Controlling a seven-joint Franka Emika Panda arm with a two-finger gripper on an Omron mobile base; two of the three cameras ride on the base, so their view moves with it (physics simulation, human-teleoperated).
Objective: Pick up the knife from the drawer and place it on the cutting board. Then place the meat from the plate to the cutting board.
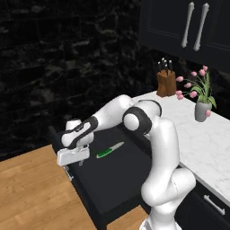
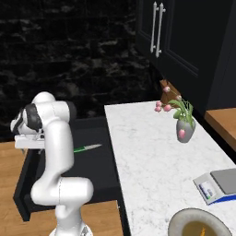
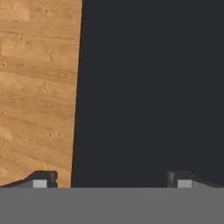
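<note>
The black drawer stands pulled out beside the counter. On its floor lies the green-handled knife, also seen in the right base view as the knife. My gripper points down over the drawer's outer edge, left of the knife and apart from it. It is open and empty. In the hand view the gripper straddles the line between the wooden floor and the dark drawer. The plate carries the meat on the near counter. The cutting board is out of view.
A white marble counter runs along the drawer's right side. On it stand a vase of pink flowers, a brown knife block and a grey scale. Dark cabinet doors hang above. My own arm rises over the drawer.
</note>
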